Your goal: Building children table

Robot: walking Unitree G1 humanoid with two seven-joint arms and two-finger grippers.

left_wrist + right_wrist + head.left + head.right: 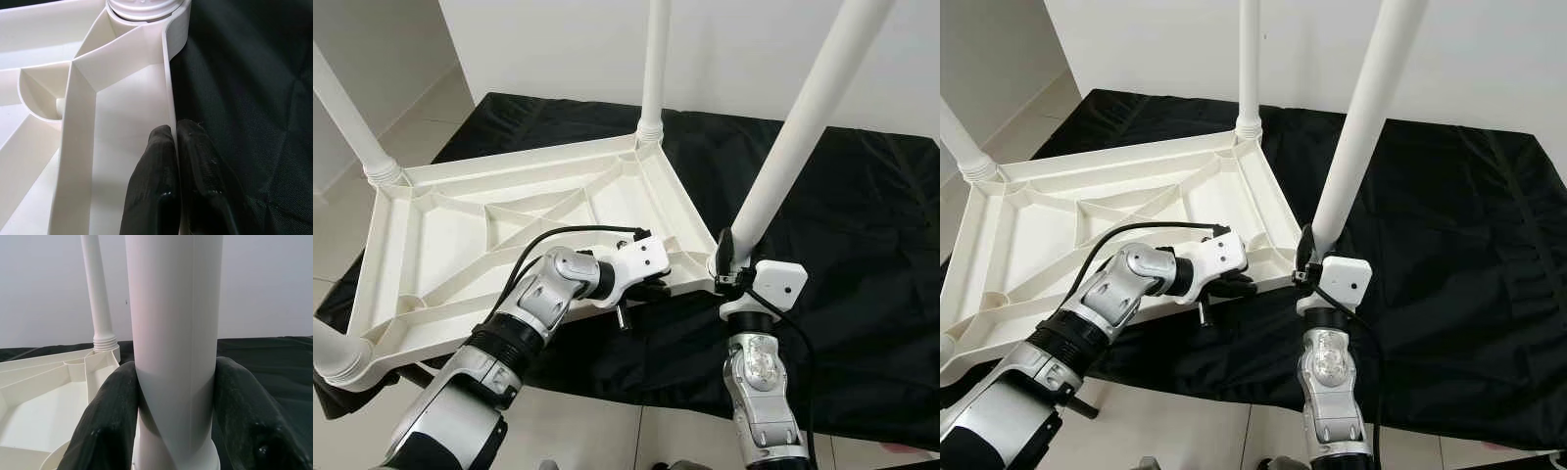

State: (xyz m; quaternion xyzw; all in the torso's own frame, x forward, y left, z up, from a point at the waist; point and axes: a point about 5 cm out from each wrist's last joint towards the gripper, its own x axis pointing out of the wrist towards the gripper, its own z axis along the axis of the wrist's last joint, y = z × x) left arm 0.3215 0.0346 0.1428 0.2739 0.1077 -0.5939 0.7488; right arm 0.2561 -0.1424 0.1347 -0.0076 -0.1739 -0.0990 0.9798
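On the black cloth (862,255), one tabletop (460,235) with four legs: left end effector (175,161) pinches its rim, right end effector (176,431) grips one leg (173,333).

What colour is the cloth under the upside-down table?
The fabric cloth is plain black, clearest in the left eye view.

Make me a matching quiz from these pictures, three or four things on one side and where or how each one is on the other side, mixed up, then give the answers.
1. left gripper
2. right gripper
3. black cloth
4. tabletop

a. lies upside down, ribs showing
b. shut on the near table leg
c. spread under the table
d. pinches the tabletop's rim

Pairs: 1-d, 2-b, 3-c, 4-a
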